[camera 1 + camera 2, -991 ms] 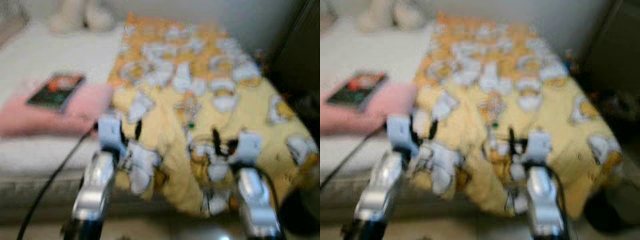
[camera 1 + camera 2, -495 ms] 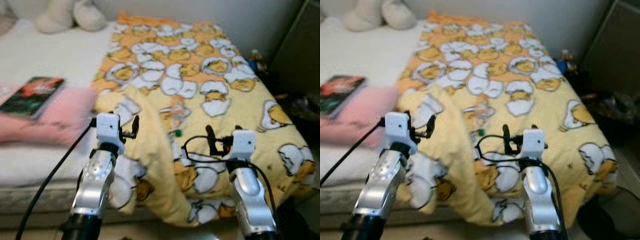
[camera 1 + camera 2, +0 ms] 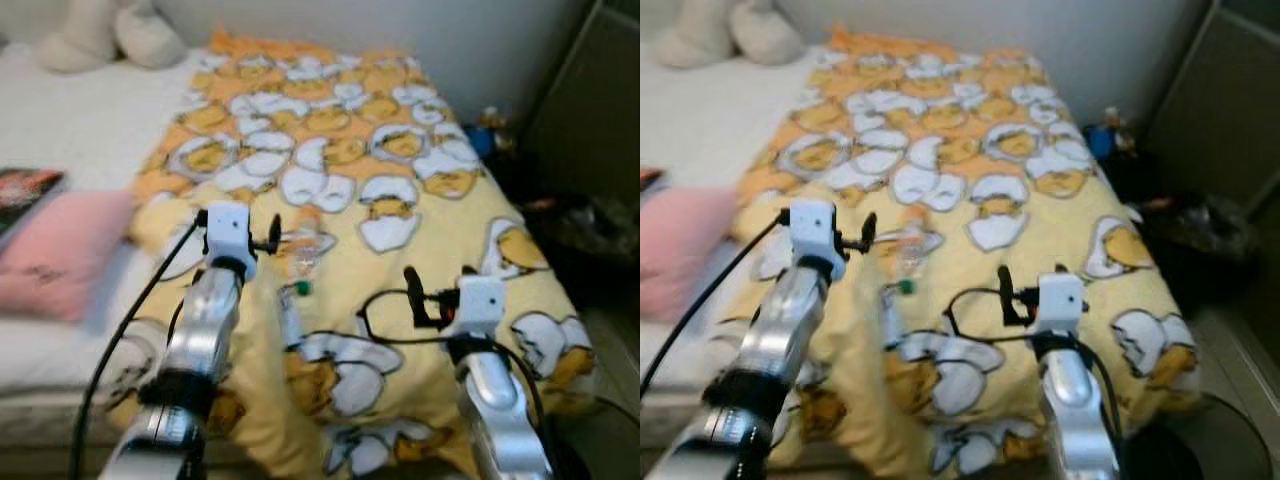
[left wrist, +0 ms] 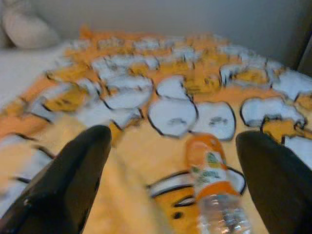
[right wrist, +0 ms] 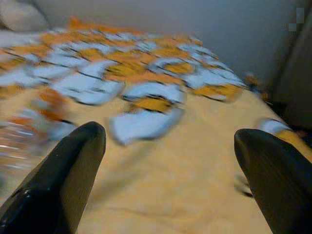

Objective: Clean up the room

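Clear plastic bottle with orange label [image 4: 210, 175] smeared by blur, its lower body cut off at picture's edge. Pink cushion [image 3: 55, 250] at bed's left side cropped by frame. Dark clutter [image 3: 1205, 225] beyond bed's right edge too soft to identify.

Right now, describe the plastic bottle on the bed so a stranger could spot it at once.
Start at the bed's yellow blanket printed with cracked-egg cartoons. Near its middle, just ahead of the left gripper, a clear plastic bottle lies on its side. Its orange label and green cap set it apart from the flat printed pattern around it.
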